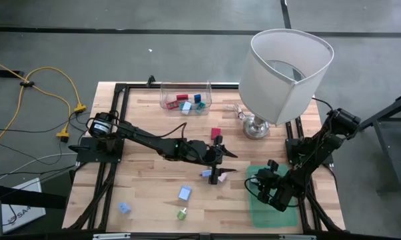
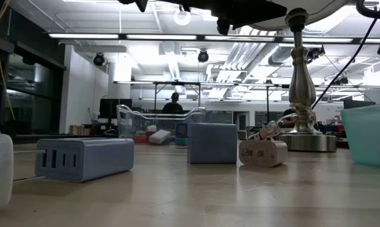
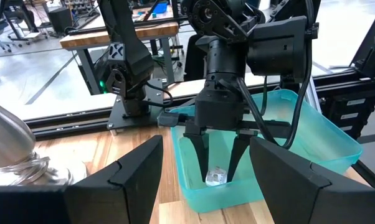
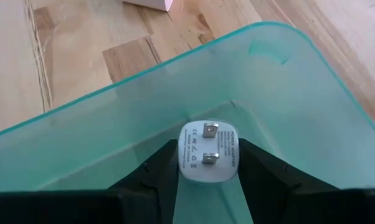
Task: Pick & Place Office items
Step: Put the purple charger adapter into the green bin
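Observation:
My right gripper [image 1: 272,181] points down into the teal bin [image 1: 257,207] at the table's near right and is shut on a small white plug adapter [image 4: 207,152]. My left gripper [image 1: 222,165] is open at mid-table, pointing level toward the right arm, and it holds nothing. A small blue piece [image 1: 206,174] lies on the table right beside it. More pieces lie flat on the wood: a red-pink one [image 1: 216,133], a light blue one [image 1: 185,193], a green one [image 1: 182,214] and another light blue one [image 1: 124,208]. My right gripper pinches the white plug adapter by its two opposite sides [image 4: 182,163], one finger [image 3: 199,146] on each. The fingers come from above, pointing down into the bin. The adapter [image 3: 215,177] sits at the fingertips, low inside the bin, prongs facing up toward the wrist. Whether it touches the bin floor, I cannot tell.
A clear container [image 1: 186,98] with red and blue pieces stands at the far edge. The big white lamp [image 1: 287,70] stands far right, with its metal base [image 1: 256,127] beside the right arm. A grey multi-port charger [image 2: 83,157], a grey block [image 2: 212,143] and a white adapter [image 2: 262,152] sit near the low camera.

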Action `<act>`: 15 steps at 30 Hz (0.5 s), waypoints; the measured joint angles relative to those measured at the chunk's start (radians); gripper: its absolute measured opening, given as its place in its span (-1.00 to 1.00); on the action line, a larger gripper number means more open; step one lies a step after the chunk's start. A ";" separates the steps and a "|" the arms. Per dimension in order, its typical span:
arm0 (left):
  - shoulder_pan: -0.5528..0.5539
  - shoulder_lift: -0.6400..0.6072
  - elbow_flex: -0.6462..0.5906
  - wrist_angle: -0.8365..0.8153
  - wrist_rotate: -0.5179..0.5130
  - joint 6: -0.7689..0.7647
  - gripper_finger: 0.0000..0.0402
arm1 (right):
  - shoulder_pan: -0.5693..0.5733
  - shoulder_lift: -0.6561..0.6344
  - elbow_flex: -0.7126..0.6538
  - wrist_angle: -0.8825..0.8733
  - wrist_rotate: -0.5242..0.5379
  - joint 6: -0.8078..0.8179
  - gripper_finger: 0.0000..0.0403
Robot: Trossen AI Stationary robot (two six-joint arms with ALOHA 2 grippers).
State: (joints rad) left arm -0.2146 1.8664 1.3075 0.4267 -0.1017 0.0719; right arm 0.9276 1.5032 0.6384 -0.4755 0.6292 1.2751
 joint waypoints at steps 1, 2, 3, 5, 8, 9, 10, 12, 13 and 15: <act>0.000 0.000 0.000 0.000 0.000 0.000 0.16 | 0.000 0.000 0.000 0.001 -0.004 0.001 -0.31; 0.000 0.000 0.000 0.000 0.000 0.000 0.16 | 0.000 0.000 0.000 0.002 -0.009 0.000 -0.31; 0.000 0.000 0.000 0.000 0.000 0.000 0.16 | 0.000 0.000 0.000 0.002 -0.015 0.000 -0.31; 0.000 0.000 0.000 0.000 0.000 0.000 0.16 | 0.000 -0.001 0.000 0.007 -0.034 -0.017 -0.31; 0.000 0.000 0.000 0.000 0.000 0.000 0.16 | 0.000 -0.001 0.000 0.017 -0.038 -0.025 -0.31; 0.000 0.000 0.000 0.000 0.000 0.000 0.16 | 0.000 -0.001 0.000 0.016 -0.031 -0.018 -0.31; 0.000 0.000 0.000 0.000 0.000 0.000 0.16 | 0.000 -0.001 0.000 0.016 -0.026 -0.015 -0.30; 0.000 0.000 0.000 0.000 0.000 0.000 0.16 | 0.000 -0.001 0.000 0.016 -0.026 -0.016 -0.27; 0.000 0.000 0.000 0.000 0.000 0.000 0.16 | 0.000 -0.001 0.000 0.016 -0.026 -0.015 -0.23; 0.000 0.000 0.000 0.000 0.000 0.000 0.16 | 0.000 0.000 0.000 0.015 -0.027 -0.010 -0.14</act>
State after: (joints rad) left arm -0.2146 1.8664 1.3075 0.4267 -0.1017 0.0719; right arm 0.9274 1.5028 0.6384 -0.4603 0.6020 1.2654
